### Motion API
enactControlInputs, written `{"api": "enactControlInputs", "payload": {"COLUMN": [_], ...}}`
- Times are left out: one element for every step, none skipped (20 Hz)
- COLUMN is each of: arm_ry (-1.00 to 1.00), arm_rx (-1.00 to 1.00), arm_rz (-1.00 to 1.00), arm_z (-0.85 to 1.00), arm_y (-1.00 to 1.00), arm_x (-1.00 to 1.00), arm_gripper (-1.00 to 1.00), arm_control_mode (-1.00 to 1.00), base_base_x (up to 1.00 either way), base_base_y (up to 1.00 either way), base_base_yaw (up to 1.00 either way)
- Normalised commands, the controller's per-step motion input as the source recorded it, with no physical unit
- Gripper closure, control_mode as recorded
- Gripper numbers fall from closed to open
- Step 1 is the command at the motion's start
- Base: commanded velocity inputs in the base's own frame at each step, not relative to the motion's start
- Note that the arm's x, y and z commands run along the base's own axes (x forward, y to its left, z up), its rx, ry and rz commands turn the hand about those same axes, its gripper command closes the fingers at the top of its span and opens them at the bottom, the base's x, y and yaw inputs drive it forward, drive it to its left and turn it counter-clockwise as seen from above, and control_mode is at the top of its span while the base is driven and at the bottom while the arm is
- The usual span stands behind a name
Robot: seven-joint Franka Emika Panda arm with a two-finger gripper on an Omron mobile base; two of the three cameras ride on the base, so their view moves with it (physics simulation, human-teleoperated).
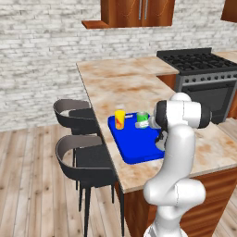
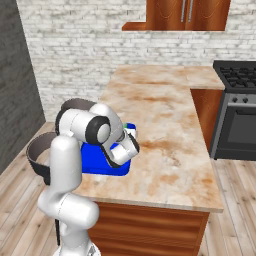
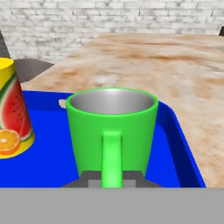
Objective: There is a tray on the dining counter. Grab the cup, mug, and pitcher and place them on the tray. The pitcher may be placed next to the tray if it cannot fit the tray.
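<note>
Gripper (image 3: pixel 112 180) jaws are clamped on the handle of the green mug (image 3: pixel 112 131), which stands upright on the blue tray (image 3: pixel 48 168). Yellow cup (image 3: pixel 11 113) stands beside it on the tray, upon the marbled surface (image 1: pixel 125 83).

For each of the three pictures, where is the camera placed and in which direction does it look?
Left base view: behind the arm's left, facing the dining counter, tray, cup; white arm lower right.
Right base view: behind its right, same counter; arm lower left.
Hand view: low over the tray, facing the mug; jaws shut on its handle.
Shared: tray, counter.
</note>
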Motion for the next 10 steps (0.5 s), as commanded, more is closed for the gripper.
{"api": "enactControlInputs", "payload": {"arm_ry": [0.0,0.0,0.0,0.0,0.0,0.0,0.0,0.0,0.0,0.0], "arm_rx": [0.0,0.0,0.0,0.0,0.0,0.0,0.0,0.0,0.0,0.0], "arm_rz": [0.0,0.0,0.0,0.0,0.0,0.0,0.0,0.0,0.0,0.0], "arm_z": [0.0,0.0,0.0,0.0,0.0,0.0,0.0,0.0,0.0,0.0], "arm_y": [0.0,0.0,0.0,0.0,0.0,0.0,0.0,0.0,0.0,0.0], "arm_x": [0.0,0.0,0.0,0.0,0.0,0.0,0.0,0.0,0.0,0.0], "arm_gripper": [1.0,-1.0,-1.0,-1.0,-1.0,-1.0,-1.0,-1.0,-1.0,-1.0], "arm_control_mode": [-1.0,-1.0,-1.0,-1.0,-1.0,-1.0,-1.0,-1.0,-1.0,-1.0], "base_base_x": [0.0,0.0,0.0,0.0,0.0,0.0,0.0,0.0,0.0,0.0], "base_base_y": [0.0,0.0,0.0,0.0,0.0,0.0,0.0,0.0,0.0,0.0], "base_base_yaw": [0.0,0.0,0.0,0.0,0.0,0.0,0.0,0.0,0.0,0.0]}}
